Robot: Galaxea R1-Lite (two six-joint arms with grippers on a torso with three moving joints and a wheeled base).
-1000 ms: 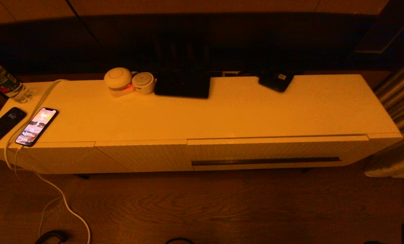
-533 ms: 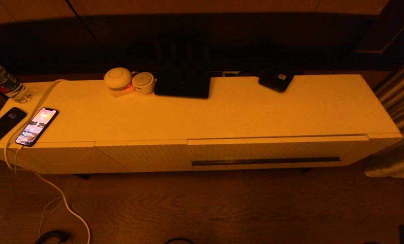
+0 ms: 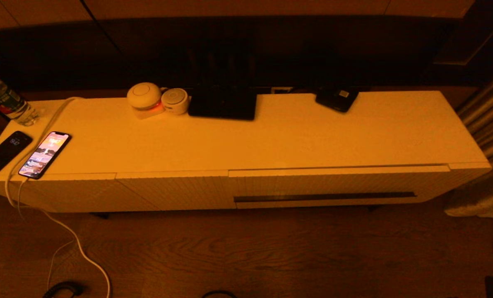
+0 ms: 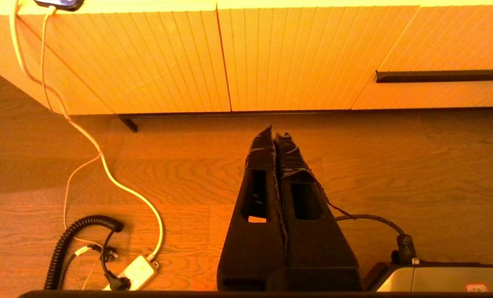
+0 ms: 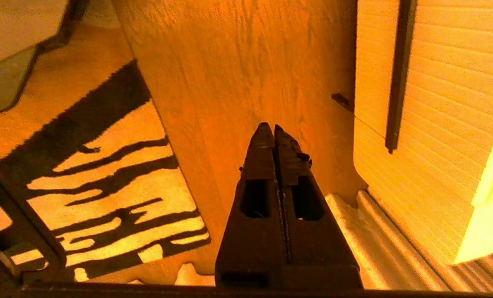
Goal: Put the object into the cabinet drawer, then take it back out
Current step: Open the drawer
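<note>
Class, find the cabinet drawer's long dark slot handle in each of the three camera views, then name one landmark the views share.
Head view: slot handle runs level, low on the cabinet drawer, right of centre.
Left wrist view: its end shows at the right edge.
Right wrist view: it runs upright near the top right.
Shared landmark: the drawer's ribbed front.

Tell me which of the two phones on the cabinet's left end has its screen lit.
The inner phone, with the white cable beside it; the outer phone is mostly dark.
</note>
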